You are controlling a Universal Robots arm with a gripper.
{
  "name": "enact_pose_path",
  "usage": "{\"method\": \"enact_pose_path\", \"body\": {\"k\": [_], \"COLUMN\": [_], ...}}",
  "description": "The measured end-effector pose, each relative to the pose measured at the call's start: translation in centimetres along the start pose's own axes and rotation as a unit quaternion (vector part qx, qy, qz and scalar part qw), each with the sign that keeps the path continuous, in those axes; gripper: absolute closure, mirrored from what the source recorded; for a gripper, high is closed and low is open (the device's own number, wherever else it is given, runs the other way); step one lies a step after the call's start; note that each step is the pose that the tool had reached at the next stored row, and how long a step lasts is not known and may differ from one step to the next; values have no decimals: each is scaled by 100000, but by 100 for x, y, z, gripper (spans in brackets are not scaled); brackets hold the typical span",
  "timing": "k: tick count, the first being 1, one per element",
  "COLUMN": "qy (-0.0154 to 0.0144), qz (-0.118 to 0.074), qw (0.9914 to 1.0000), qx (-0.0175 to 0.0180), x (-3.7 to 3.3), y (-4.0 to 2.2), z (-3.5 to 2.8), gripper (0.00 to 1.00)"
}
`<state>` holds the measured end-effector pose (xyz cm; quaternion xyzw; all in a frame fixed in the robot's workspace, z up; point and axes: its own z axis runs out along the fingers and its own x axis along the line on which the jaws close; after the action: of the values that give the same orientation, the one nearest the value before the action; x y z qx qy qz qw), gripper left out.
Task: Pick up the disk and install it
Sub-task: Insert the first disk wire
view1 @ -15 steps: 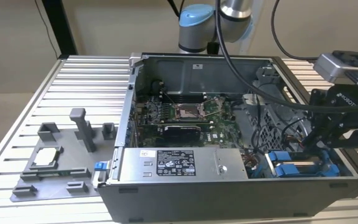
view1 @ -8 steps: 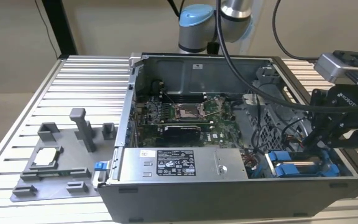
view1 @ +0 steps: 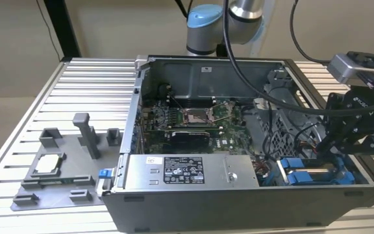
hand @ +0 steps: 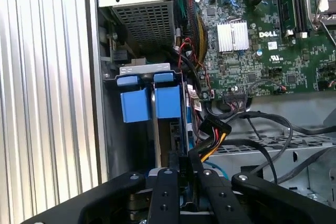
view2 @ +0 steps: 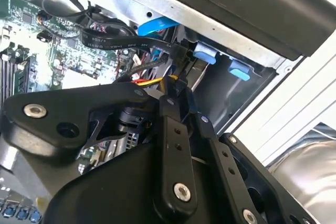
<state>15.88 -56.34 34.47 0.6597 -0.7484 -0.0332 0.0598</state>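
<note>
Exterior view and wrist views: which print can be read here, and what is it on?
White label on the grey box: print too small to read.
Small sticker on the case's back wall: too small to read.
Flat black cable, second wrist view: white lettering, not legible.
Motherboard, first wrist view: white maker's logo beside the heatsink, a brand mark, left unquoted.

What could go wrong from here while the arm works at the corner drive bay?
1. The yellow and black cable bundle lies right beside the gripper; it could snag or be pinched.
2. The disk sits close beside a neighbouring blue bracket; a slight tilt might jam it.
</note>
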Motion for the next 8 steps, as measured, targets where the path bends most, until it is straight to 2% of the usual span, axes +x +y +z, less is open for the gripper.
{"method": "enact_pose_path", "body": {"k": [8], "qy": [-1], "qz": [45], "qw": [100000], "qx": [-2], "x": [-3], "y": [-32], "z": [7], "gripper": [100]}}
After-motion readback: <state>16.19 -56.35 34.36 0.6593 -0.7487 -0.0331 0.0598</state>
